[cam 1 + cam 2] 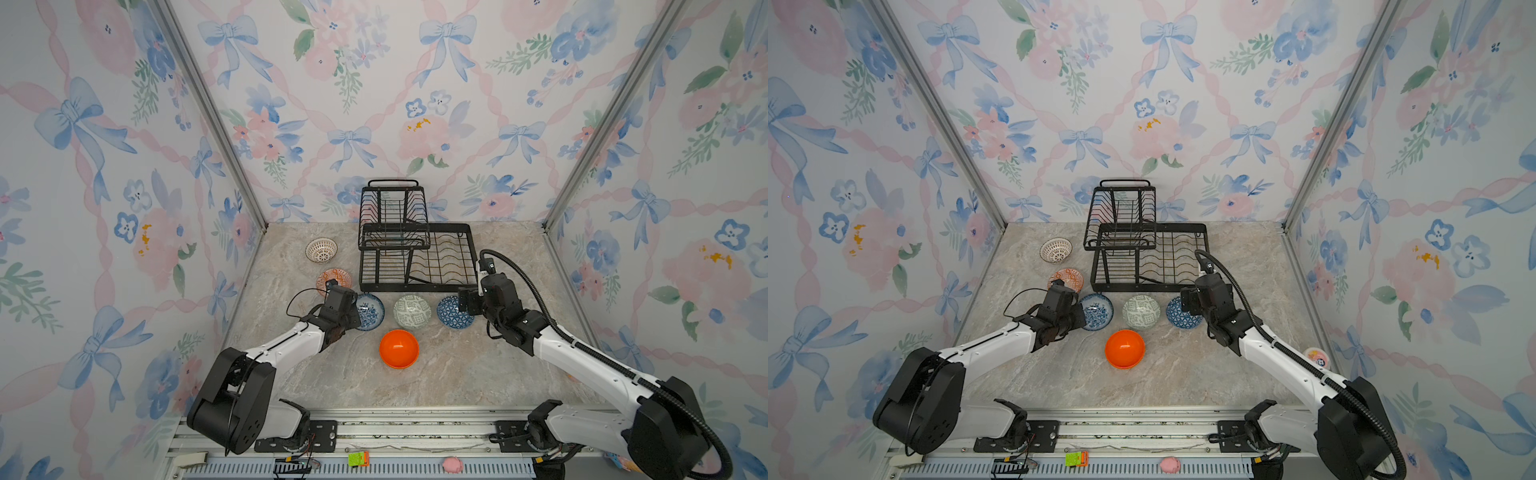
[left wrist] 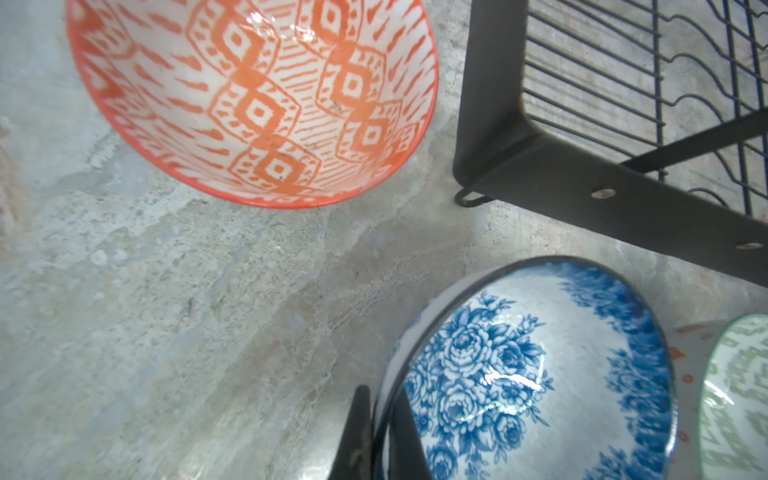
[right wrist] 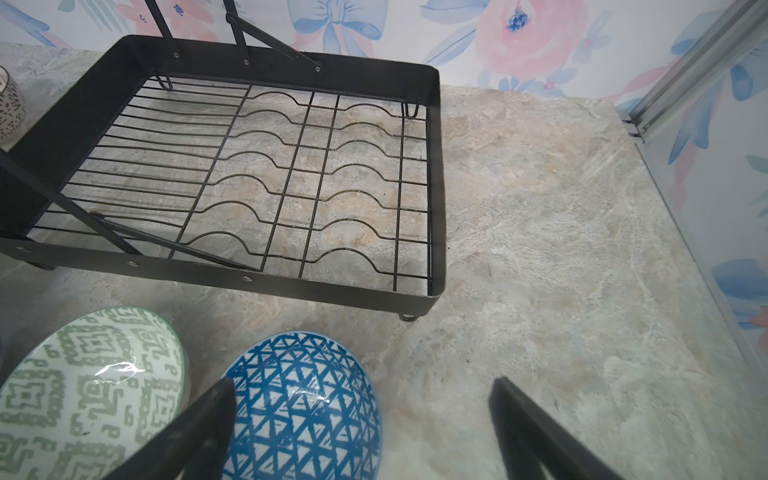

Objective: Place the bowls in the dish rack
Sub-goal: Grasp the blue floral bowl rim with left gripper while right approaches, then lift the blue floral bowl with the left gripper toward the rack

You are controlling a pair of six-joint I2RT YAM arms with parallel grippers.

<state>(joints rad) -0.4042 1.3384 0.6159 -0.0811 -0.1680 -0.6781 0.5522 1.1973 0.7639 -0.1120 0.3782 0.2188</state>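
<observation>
Veined stone tabletop [image 2: 166, 311], left jaws pinching glossy, round, thin-rimmed blue-and-white bowl [image 2: 519, 374].

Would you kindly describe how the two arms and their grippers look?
Both arms have white link shells and bulky black joint housings. The right arm carries a ribbed black conduit along its length; the left arm has a thin black wire loop. The left gripper and right gripper end in slim, flat black fingers.

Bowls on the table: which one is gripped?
The blue-and-white floral bowl, leftmost in the row before the dish rack: the left gripper is shut on its rim, one finger inside, one outside. No other bowl is gripped.
</observation>
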